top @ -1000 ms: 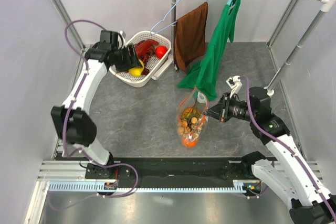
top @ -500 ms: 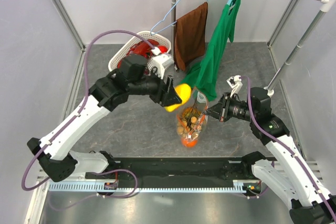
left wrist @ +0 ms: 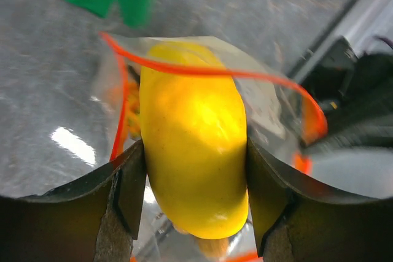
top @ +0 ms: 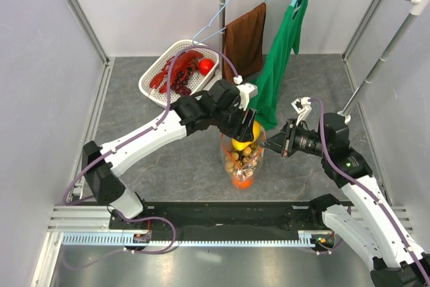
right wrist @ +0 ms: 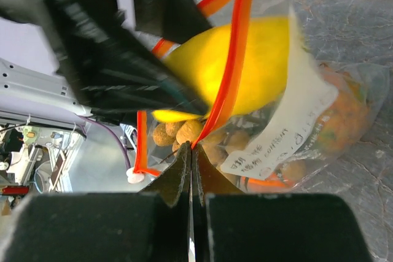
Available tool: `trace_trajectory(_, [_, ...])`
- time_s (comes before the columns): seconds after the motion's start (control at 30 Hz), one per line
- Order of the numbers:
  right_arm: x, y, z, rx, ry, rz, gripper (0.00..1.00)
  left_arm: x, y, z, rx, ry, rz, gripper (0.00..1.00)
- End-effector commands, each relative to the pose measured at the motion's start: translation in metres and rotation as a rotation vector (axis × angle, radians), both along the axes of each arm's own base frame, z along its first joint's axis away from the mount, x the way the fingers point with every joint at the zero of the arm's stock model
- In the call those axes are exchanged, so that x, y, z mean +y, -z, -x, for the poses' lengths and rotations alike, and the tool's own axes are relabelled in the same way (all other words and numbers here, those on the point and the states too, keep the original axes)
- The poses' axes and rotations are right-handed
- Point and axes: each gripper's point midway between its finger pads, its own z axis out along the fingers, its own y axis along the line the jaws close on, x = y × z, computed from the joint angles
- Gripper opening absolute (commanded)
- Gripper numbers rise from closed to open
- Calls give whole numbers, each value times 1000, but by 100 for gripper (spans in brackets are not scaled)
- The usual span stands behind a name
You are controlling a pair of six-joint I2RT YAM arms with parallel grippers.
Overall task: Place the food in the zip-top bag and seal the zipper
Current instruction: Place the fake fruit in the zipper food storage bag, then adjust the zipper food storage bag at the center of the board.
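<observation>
Bag (top: 242, 165) partly filled; left gripper (left wrist: 196, 196) clamps the fruit (left wrist: 191, 142) at its mouth, right gripper (right wrist: 190, 159) pinches the zipper (right wrist: 237, 59); sealing not yet done.

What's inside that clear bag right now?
A tan grape bunch and an orange toy lie low; a yellow fruit, in the left gripper, fills the mouth. Anything beneath is hidden.

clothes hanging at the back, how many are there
2. A brown cloth hangs beside the upright pole, and a green shirt hangs just right of it. Nothing suggests another is hidden.
</observation>
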Motion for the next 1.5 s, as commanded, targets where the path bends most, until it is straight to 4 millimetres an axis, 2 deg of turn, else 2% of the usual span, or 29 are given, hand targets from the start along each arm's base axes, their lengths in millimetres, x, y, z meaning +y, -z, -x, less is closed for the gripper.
trace_trajectory(0.0, [3,-26,0,-94,-19,-44,0,-8,-20,-33,-127,-180,-15,39])
trace_trajectory(0.03, [3,-26,0,-95,-22,-47,0,-10,-17,-35,-149,-180,-35,46])
trace_trajectory(0.13, [2,-29,-1,-104,-12,-49,0,-18,-5,-26,-164,-128,-72,56])
trace_trajectory(0.2, [2,-31,-1,-108,-9,-50,0,-12,5,-23,-171,-116,-104,61])
trace_trajectory(0.23, [1,-33,0,-113,-6,-53,0,-8,8,-22,-185,-94,-121,69])
trace_trajectory(0.27, [1,-33,0,-115,-4,-53,0,-3,15,-18,-182,-77,-145,72])
trace_trajectory(0.33, [1,-33,1,-112,-3,-56,0,4,11,-10,-192,-17,-136,83])
trace_trajectory(0.37, [1,-32,0,-108,-2,-54,0,6,6,-7,-199,13,-126,85])
trace_trajectory(0.43, [1,-30,0,-105,-2,-53,0,13,-17,-1,-223,73,-74,99])
trace_trajectory(0.5, [1,-29,1,-101,-6,-53,0,21,-50,0,-271,115,8,100])
trace_trajectory(0.6, [2,-26,1,-101,-19,-46,0,27,-82,11,-372,218,69,100])
trace_trajectory(0.63, [2,-26,1,-103,-22,-43,0,33,-98,19,-442,281,97,100])
trace_trajectory(0.7, [3,-25,0,-103,-23,-41,0,38,-102,33,-489,381,115,100])
trace_trajectory(0.73, [3,-27,0,-106,-26,-41,0,46,-105,48,-553,508,121,100])
trace_trajectory(0.77, [3,-26,-1,-103,-27,-41,0,50,-96,56,-568,579,110,100])
trace_trajectory(0.8, [4,-27,0,-105,-32,-42,0,54,-95,70,-632,721,127,100])
trace_trajectory(0.87, [4,-28,1,-106,-37,-43,0,65,-82,83,-671,817,119,96])
trace_trajectory(0.97, [4,-28,3,-110,-46,-42,0,70,-65,83,-777,951,75,90])
trace_trajectory(1.1, [4,-27,4,-108,-52,-40,0,63,-52,76,-898,1096,39,81])
trace_trajectory(1.33, [5,-30,5,-124,-64,-38,0,45,-21,63,-909,1217,1,72])
trace_trajectory(1.47, [4,-32,6,-141,-74,-33,0,45,-6,61,-899,1269,-29,58])
